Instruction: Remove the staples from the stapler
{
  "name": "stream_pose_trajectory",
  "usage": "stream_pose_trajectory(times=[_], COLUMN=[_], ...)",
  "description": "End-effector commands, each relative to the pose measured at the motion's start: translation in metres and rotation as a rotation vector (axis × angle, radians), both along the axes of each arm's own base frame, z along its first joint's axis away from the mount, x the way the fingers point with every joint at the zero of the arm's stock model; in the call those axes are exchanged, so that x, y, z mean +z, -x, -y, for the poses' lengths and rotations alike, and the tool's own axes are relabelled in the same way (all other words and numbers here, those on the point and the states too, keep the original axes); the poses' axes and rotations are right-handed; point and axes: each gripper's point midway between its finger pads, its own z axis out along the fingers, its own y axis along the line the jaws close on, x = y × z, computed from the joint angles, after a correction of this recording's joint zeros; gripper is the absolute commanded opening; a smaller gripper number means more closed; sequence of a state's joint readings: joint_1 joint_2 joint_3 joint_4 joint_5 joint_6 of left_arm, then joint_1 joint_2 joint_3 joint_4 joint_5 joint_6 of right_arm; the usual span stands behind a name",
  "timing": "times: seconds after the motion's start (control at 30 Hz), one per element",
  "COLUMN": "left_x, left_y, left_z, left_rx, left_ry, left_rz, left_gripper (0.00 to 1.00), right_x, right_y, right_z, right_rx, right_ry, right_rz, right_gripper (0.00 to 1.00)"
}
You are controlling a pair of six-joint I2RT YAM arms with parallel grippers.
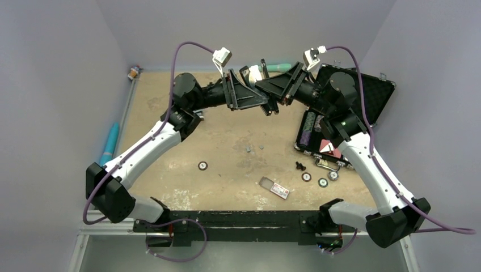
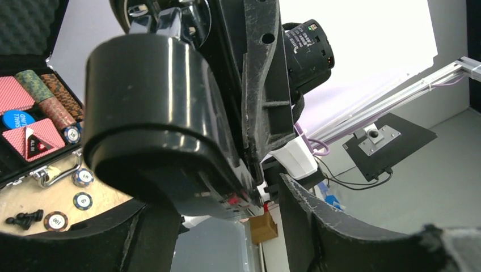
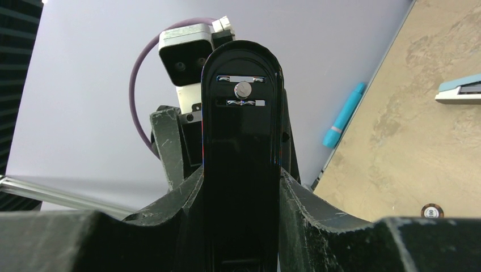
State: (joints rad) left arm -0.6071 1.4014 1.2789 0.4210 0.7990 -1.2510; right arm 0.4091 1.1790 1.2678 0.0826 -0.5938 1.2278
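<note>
The black stapler [image 3: 241, 141] is held up in the air at the far middle of the table, between both grippers. My right gripper [image 3: 241, 195] is shut on its body, a finger on each side; I see its underside with a silvery rivet. In the left wrist view the stapler's rounded black end [image 2: 164, 130] fills the middle. My left gripper [image 2: 221, 232] is open around that end: one finger lies near it, the other finger [image 2: 317, 226] stands apart with a gap. In the top view both grippers, left [image 1: 262, 105] and right [image 1: 273, 102], meet there and hide only the stapler's middle.
An open black case [image 1: 371, 90] with poker chips and cards stands at the right. Loose chips [image 1: 322, 182], small black pieces [image 1: 300, 166] and a small box [image 1: 274, 188] lie near the front. A teal stapler [image 1: 279, 67] lies at the back, a blue pen [image 1: 109, 141] off the left edge.
</note>
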Motion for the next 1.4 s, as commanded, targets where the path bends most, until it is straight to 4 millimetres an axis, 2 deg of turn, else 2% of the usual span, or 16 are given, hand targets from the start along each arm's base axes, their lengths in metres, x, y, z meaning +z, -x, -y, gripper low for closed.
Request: stream_pose_trajectory(times=[0.0,0.23,0.33,0.43,0.53,0.8,0.83,0.87,0.97,1.03,1.13,1.37], left_x=[0.027,0.020,0.015,0.014,0.011,-0.010,-0.011,-0.012,-0.011,-0.011,-0.012,-0.010], left_y=[0.005,0.005,0.003,0.002,0.000,-0.002,-0.001,-0.001,0.001,0.003,0.004,0.007], left_z=[0.003,0.011,0.014,0.016,0.019,0.015,0.014,0.013,0.010,0.009,0.007,0.002], left_rx=[-0.010,-0.022,-0.020,-0.020,-0.023,0.020,0.021,0.023,0.028,0.028,0.027,0.044], left_ry=[0.061,0.035,0.018,0.009,-0.007,-0.107,-0.112,-0.116,-0.123,-0.128,-0.136,-0.147], left_rz=[0.069,0.047,0.037,0.030,0.018,-0.044,-0.042,-0.042,-0.034,-0.027,-0.023,-0.012], left_gripper=[0.63,0.54,0.45,0.29,0.01,0.00,0.00,0.00,0.00,0.00,0.00,0.00], right_x=[0.031,0.029,0.031,0.031,0.030,0.027,0.024,0.020,0.016,0.016,0.015,0.001], right_y=[0.005,0.004,0.005,0.006,0.007,0.016,0.016,0.016,0.018,0.019,0.018,0.014], right_z=[0.006,0.007,0.008,0.009,0.009,0.010,0.009,0.008,0.007,0.007,0.007,0.008], right_rx=[-0.024,-0.034,-0.034,-0.034,-0.033,-0.020,-0.010,-0.001,0.019,0.019,0.014,-0.005], right_ry=[-0.059,-0.059,-0.073,-0.073,-0.071,-0.050,-0.044,-0.041,-0.046,-0.047,-0.039,-0.011], right_rz=[0.097,0.095,0.100,0.104,0.103,0.149,0.143,0.134,0.128,0.135,0.139,0.109], right_gripper=[0.00,0.00,0.00,0.00,0.00,0.00,0.02,0.13,0.55,0.68,0.76,0.84])
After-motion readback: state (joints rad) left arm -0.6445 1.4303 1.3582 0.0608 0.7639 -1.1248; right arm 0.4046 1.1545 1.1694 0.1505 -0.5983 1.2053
